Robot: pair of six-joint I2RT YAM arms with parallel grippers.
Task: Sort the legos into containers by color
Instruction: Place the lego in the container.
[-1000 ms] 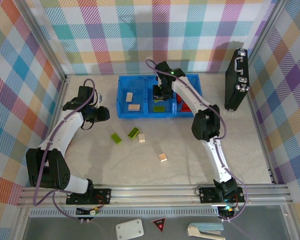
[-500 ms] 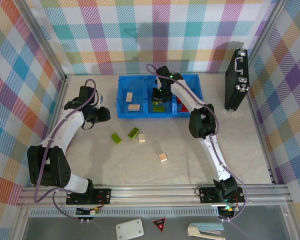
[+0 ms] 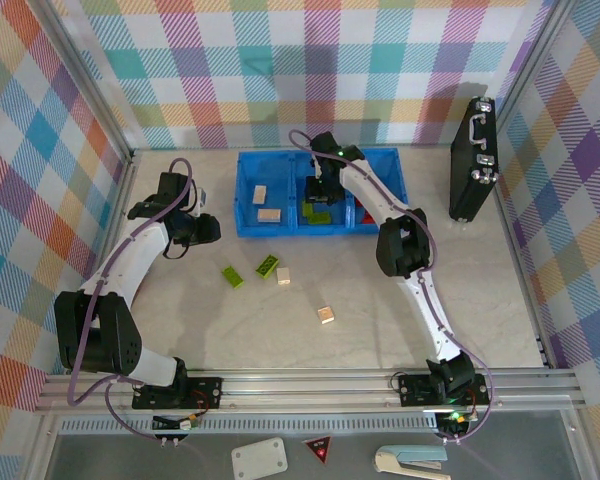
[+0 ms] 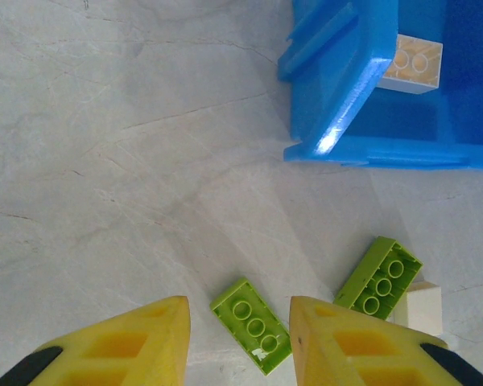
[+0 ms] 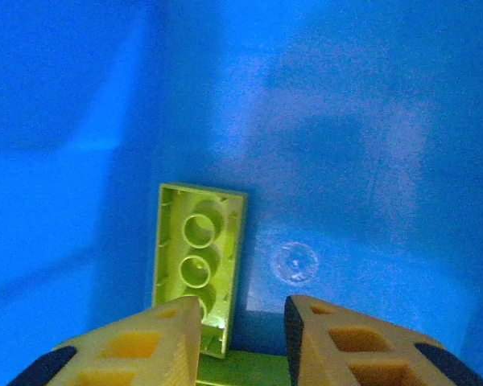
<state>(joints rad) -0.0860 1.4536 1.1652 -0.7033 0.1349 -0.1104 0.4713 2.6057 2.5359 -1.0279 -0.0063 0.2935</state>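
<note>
The right arm stretches far across the table, elbow bent. The right claw (image 3: 320, 192) dips into the middle compartment of the bright blue three-part plastic tray (image 3: 244, 226). Its jaws are released, slightly apart. A lime green studded plastic brick (image 5: 197, 257) lies underside-up on the tray floor. The left arm is bent at the left. The left claw (image 4: 240, 310) is unclenched and empty above another lime green brick (image 4: 251, 326) on the pale table (image 3: 430, 300).

The top camera looks down from behind onto the whole pale marbled desk (image 3: 380, 300). Each wrist camera peers past its jaws: left near the desk, right inside the bright blue three-compartment plastic tray (image 5: 346, 121) all views share.
</note>
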